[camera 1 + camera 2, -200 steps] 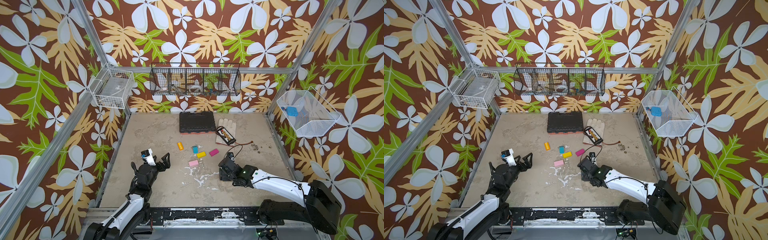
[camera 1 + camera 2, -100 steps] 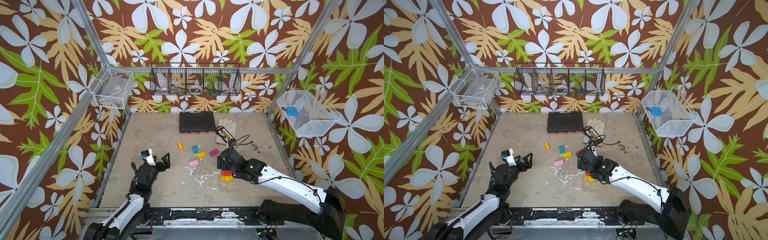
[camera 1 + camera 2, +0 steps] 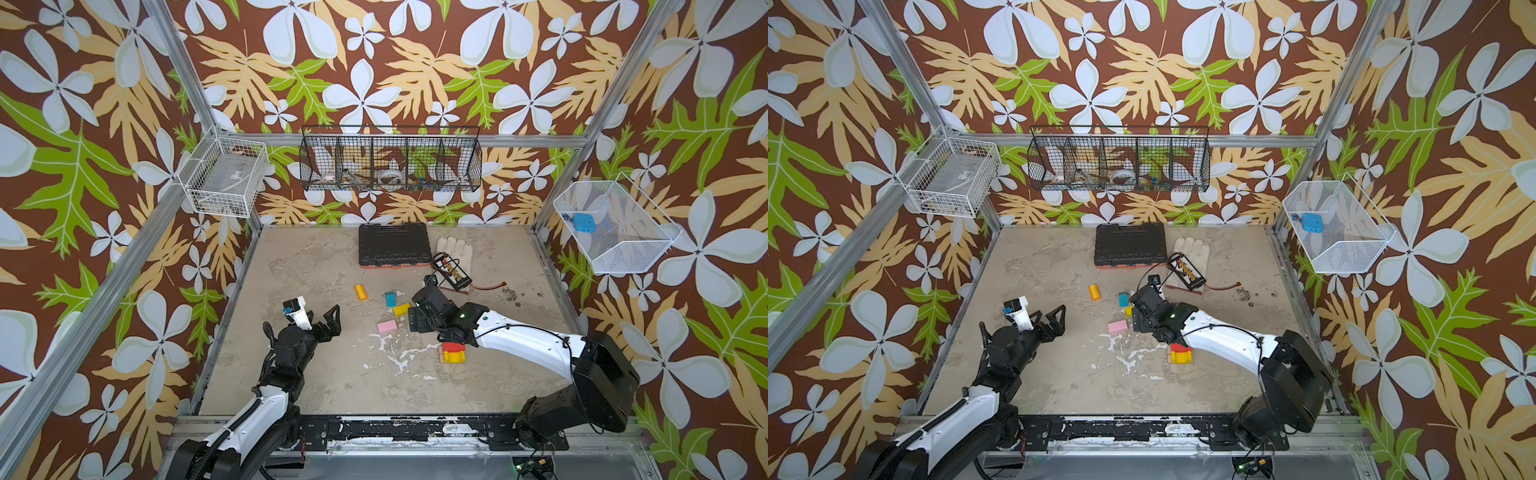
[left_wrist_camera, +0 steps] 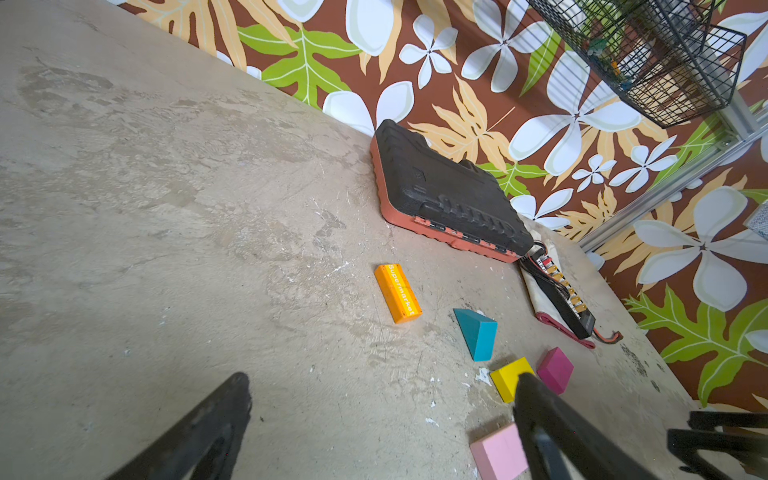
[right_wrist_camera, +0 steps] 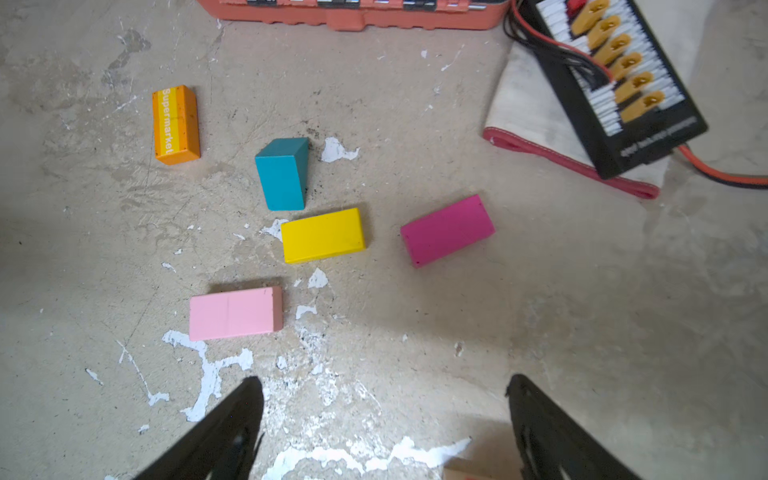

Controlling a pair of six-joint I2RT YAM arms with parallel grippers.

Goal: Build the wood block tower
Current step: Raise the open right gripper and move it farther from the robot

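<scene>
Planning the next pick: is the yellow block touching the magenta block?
Apart. The right wrist view shows a clear strip of bare tabletop between the yellow block and the magenta block. Both lie flat, and neither leans on the other.

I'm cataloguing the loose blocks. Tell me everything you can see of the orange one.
The orange block is a rectangular bar, seemingly painted wood, slightly speckled, with a paler yellow stripe carrying white "Supermarket" lettering. It lies flat on the table, apart from all else; the teal block is nearest. Nothing but the table touches it.
</scene>
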